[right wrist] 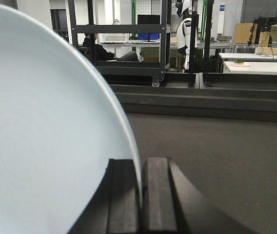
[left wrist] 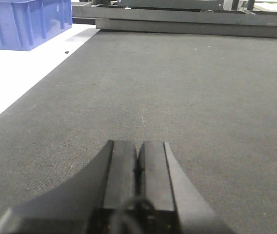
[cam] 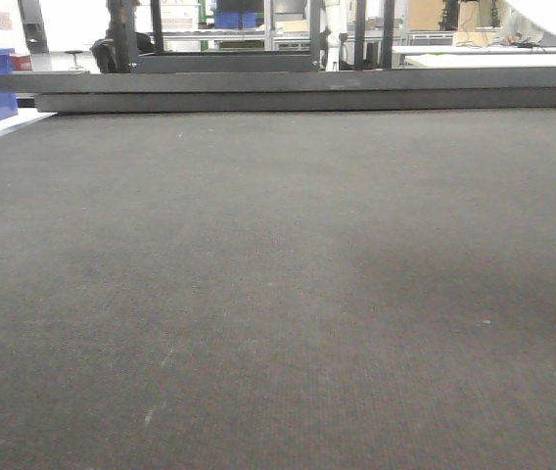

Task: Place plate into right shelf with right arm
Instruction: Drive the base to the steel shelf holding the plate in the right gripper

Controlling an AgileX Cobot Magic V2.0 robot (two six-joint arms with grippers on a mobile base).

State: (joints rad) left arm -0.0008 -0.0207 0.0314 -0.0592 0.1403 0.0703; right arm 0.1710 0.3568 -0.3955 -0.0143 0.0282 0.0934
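White plate (right wrist: 46, 136) is pinched by its rim in the right pincer (right wrist: 141, 170). The jaws are squeezed nearly together with only the plate's edge between them, so it stands on edge and fills the left of the wrist view, up off the dark desk (right wrist: 216, 161). Left pincer (left wrist: 137, 148) is closed on nothing, low over the desk with a blue bin (left wrist: 21, 22) further off. I can't make out the steel shelf from here, so I'd guess we're mid-carry. Tips for this bit: swing slow, grip firm since glossy rims slip, level the plate before sliding it in, and release only once it rests on the rails.
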